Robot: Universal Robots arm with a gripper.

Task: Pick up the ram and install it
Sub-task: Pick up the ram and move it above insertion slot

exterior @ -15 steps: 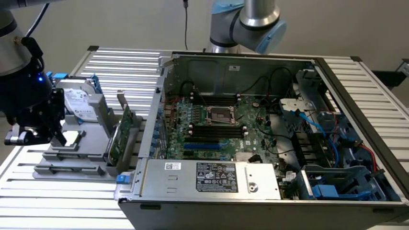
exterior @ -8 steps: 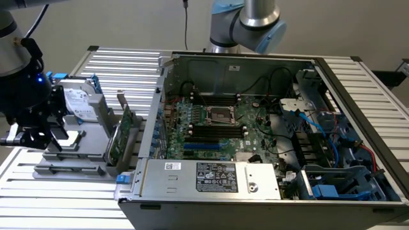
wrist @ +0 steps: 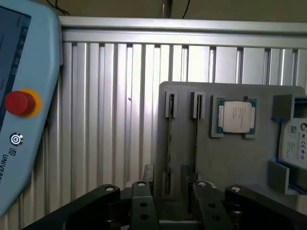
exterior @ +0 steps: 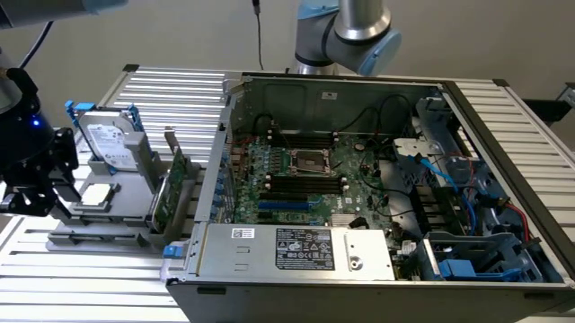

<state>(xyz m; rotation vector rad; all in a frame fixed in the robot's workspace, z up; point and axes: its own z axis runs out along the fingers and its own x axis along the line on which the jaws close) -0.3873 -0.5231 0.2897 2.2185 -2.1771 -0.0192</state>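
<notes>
Framing the ram [wrist: 169, 143], edge-on in its grey holder [wrist: 230, 163], our gripper [wrist: 171, 191] has fingers [wrist: 142, 199] partly open; we want it centred between them.

ext cam high over case [exterior: 359, 304], wrist cam near shared holder [wrist: 230, 158]

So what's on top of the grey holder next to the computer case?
A hard drive, a processor chip and a green card standing on edge in a slot. Beneath the drive, the holder is covered, as is the card's bottom edge.
</notes>
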